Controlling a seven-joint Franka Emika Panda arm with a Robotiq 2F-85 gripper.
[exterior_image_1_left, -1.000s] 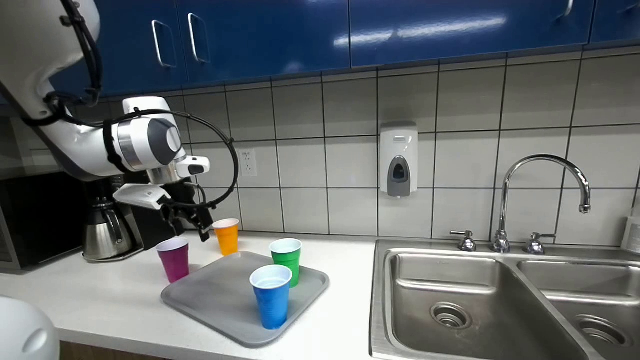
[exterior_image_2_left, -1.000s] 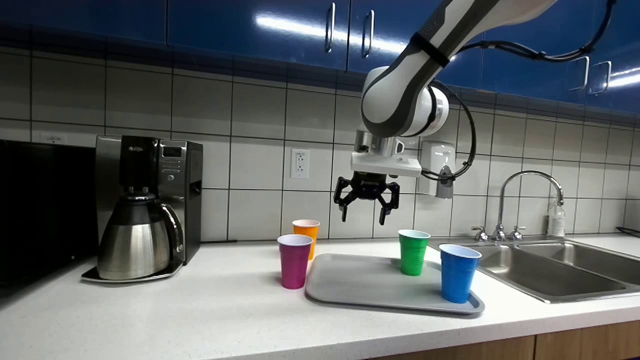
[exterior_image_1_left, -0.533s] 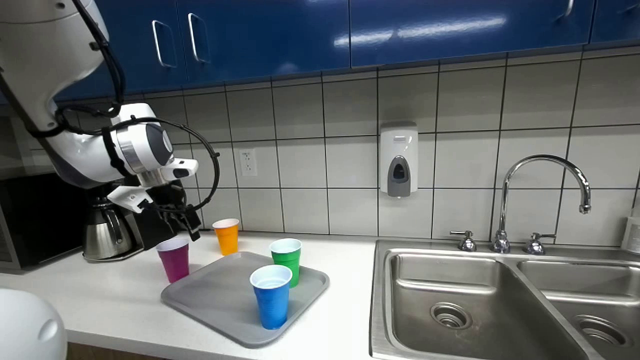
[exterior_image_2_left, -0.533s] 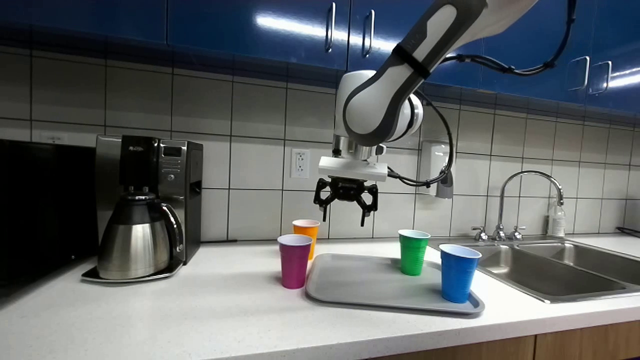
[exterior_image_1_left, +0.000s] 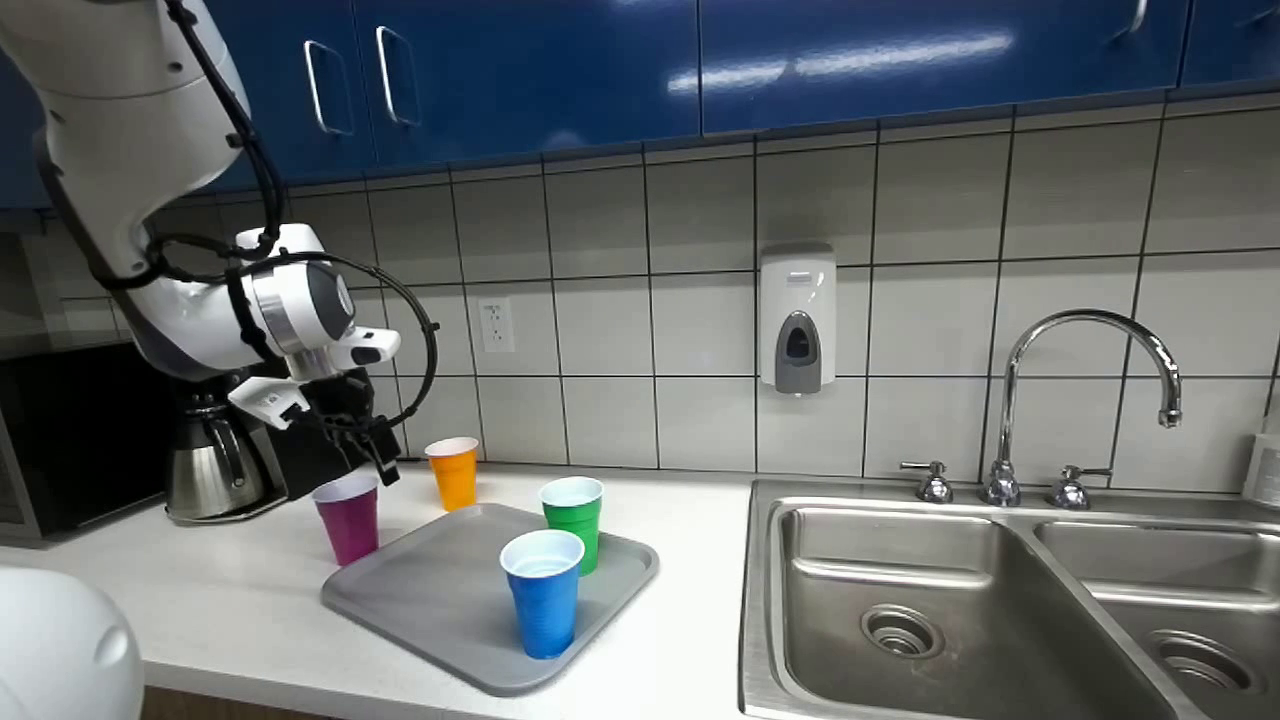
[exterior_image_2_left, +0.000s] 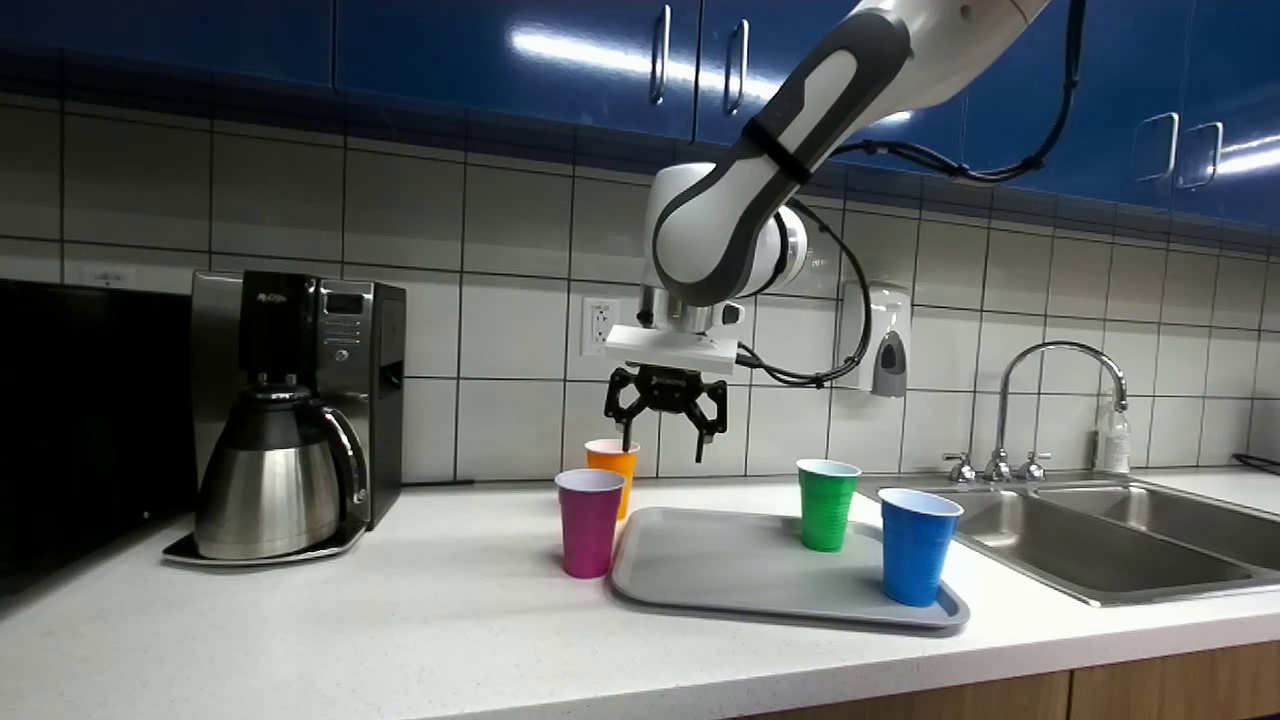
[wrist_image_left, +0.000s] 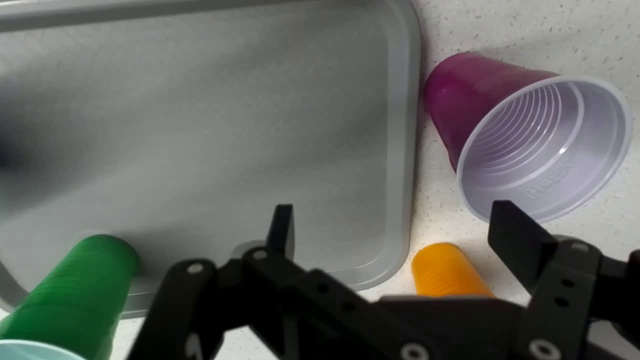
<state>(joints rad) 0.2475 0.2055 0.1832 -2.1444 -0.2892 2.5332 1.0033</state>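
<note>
My gripper (exterior_image_2_left: 663, 452) hangs open above the counter, behind the purple cup (exterior_image_2_left: 588, 530) and near the orange cup (exterior_image_2_left: 608, 462), with nothing between its fingertips. Seen in the wrist view, the purple cup (wrist_image_left: 475, 95) stands upright beside the tray (wrist_image_left: 200, 125), its pale inside partly behind the right finger (wrist_image_left: 520, 240). Lower down, the orange cup (wrist_image_left: 447, 272) shows between the fingers, its top hidden by the gripper body. A green cup (exterior_image_2_left: 826, 508) and a blue cup (exterior_image_2_left: 915, 555) stand upright on the grey tray (exterior_image_2_left: 720, 560). No cup appears to be touched.
A coffee maker (exterior_image_2_left: 365, 330) with a steel carafe (exterior_image_2_left: 270, 490) stands at the left, beside a black appliance (exterior_image_2_left: 95, 420). To the right are a double sink (exterior_image_1_left: 890, 545) and a tall faucet (exterior_image_1_left: 1010, 400). Blue cabinets (exterior_image_2_left: 500, 60) hang overhead; a soap dispenser (exterior_image_1_left: 797, 320) is on the wall.
The arm has swung toward the coffee maker's side and dropped a little, bringing the gripper from over the tray to near the orange and purple cups. Its jaws stay open; the cups have not moved.
</note>
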